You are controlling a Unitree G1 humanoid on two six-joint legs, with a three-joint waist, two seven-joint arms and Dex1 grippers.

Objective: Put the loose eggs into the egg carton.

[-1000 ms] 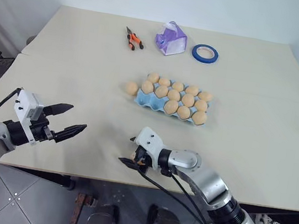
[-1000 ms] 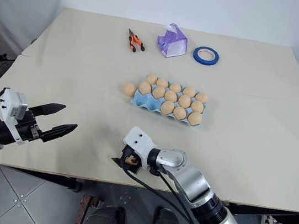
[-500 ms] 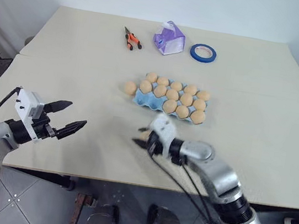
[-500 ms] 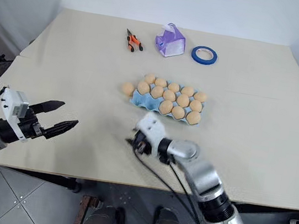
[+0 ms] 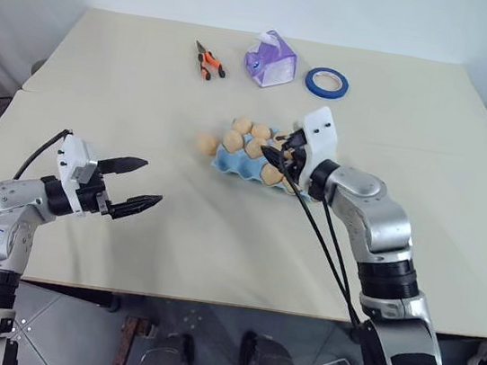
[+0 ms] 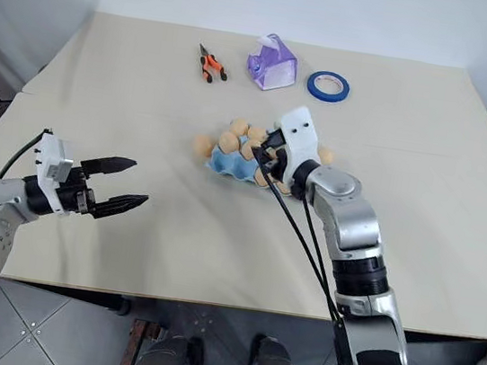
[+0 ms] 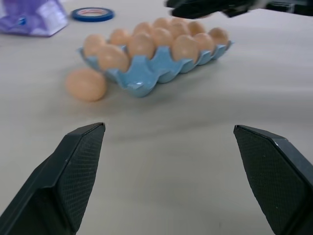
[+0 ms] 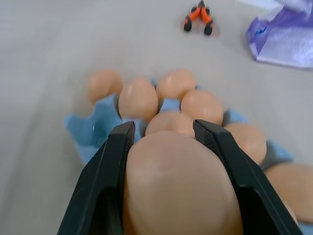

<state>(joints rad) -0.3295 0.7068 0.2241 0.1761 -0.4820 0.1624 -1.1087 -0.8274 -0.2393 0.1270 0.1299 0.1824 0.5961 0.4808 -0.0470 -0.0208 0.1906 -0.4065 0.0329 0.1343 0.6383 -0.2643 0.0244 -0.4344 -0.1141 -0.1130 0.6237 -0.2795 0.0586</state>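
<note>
Your R gripper (image 8: 166,142) was clamped on an egg (image 8: 178,186), held above the blue egg carton (image 5: 229,158) mid-table. Carton was nearly full of eggs. One loose egg (image 5: 206,143) lay on the table, just beside the carton's left end. Your L gripper (image 5: 137,184) hovered over the near-left table w/ fingers spread wide, holding nothing.

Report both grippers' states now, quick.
Left gripper: open, holding nothing, above the table.
Right gripper: shut on an egg, over the egg carton.
</note>
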